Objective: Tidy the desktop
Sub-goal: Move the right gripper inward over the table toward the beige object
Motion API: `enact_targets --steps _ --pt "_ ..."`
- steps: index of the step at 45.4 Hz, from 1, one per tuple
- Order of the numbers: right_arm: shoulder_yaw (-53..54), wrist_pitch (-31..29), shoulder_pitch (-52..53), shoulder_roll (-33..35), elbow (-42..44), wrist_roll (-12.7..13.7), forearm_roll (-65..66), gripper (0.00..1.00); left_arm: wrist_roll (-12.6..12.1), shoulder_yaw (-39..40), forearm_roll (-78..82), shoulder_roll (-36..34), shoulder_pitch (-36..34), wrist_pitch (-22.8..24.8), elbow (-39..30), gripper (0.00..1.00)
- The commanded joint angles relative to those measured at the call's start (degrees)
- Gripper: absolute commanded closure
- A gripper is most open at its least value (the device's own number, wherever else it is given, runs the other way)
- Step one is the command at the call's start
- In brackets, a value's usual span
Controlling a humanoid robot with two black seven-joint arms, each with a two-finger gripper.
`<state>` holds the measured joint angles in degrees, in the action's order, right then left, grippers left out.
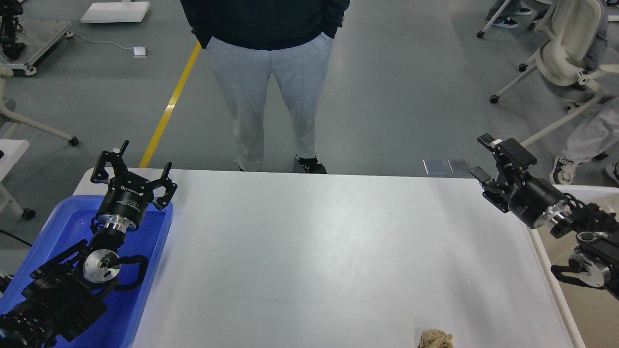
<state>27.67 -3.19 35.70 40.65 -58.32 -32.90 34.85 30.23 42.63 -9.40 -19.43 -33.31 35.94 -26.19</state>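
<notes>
desktop [329, 241] smooth white | crumpled beige wad [436, 339] (near edge) | left gripper [143, 170] spread, empty | right gripper [488, 157] parted, empty

The scene was bright and evenly lit, the light diffuse and apparently coming from overhead. The white surface [314, 251] carried a broad, soft sheen across its middle with no hard glare spots, and it dimmed slightly toward its near edge. Shadows were faint and soft-edged: a pale one lay on the blue tray [145, 270] under the left arm. The metal rings on both arms caught small bright highlights. Focus was sharp across the whole view, with no motion blur. The surface's side edges splayed outward toward the bottom, a wide-angle effect.
</notes>
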Motion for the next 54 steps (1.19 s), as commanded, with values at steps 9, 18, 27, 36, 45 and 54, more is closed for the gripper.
enact_targets --steps 9,18,27,36,45,54 --pt "-11.92 -0.68 8.42 10.07 -13.57 11.7 29.84 0.01 0.0 0.0 0.0 0.0 -0.01 0.09 0.0 0.0" --pt "-16.41 -1.9 13.25 10.94 -16.55 24.64 26.15 0.01 0.0 0.0 0.0 -0.09 -0.09 0.09 0.0 0.0" --pt "-24.32 -9.36 24.14 17.53 -26.75 28.51 26.41 0.01 0.0 0.0 0.0 0.0 -0.09 0.09 0.0 0.0" --pt "-26.52 -15.35 29.08 21.49 -32.55 28.42 28.87 0.01 0.0 0.0 0.0 0.0 -0.09 0.09 0.0 0.0" --pt "-26.43 -17.64 30.49 25.62 -38.26 28.42 29.49 0.01 0.0 0.0 0.0 0.0 -0.01 0.01 0.0 0.0" --pt "-27.49 -18.25 28.38 26.59 -41.17 28.42 34.23 0.01 0.0 0.0 0.0 0.0 -0.09 0.01 0.0 0.0"
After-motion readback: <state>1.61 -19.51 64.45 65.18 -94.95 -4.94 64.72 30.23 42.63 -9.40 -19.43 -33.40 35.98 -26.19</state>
